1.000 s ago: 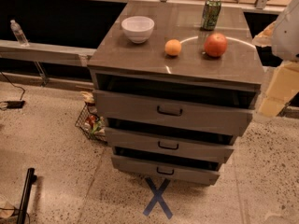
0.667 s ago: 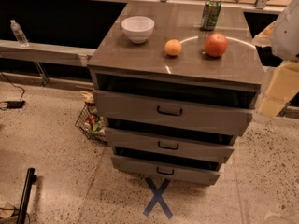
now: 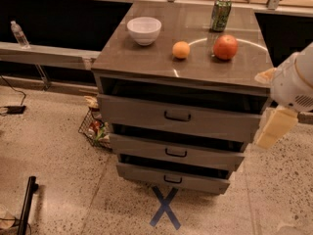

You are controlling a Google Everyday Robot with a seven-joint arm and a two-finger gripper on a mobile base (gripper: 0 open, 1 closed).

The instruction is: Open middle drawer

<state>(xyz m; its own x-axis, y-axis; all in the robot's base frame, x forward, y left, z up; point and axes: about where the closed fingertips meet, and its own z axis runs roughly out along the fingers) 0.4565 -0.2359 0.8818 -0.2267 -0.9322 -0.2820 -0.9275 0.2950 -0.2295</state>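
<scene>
The middle drawer (image 3: 146, 148) is the central one of three stacked grey-brown drawers, with a small black bar handle (image 3: 176, 153). A dark gap shows above its front. The taller top drawer (image 3: 142, 112) is above it and the bottom drawer (image 3: 146, 174) below. My gripper (image 3: 275, 125), a white arm with cream-coloured parts, is at the right edge of the view. It hangs beside the cabinet's right front corner at top-drawer height, apart from the middle drawer's handle and holding nothing.
On the cabinet top (image 3: 146, 58) stand a white bowl (image 3: 144, 30), an orange (image 3: 181, 49), a red apple (image 3: 225, 47) and a green can (image 3: 220, 14). A wire basket (image 3: 95, 129) sits left of the cabinet. A blue X (image 3: 165, 207) marks the floor in front.
</scene>
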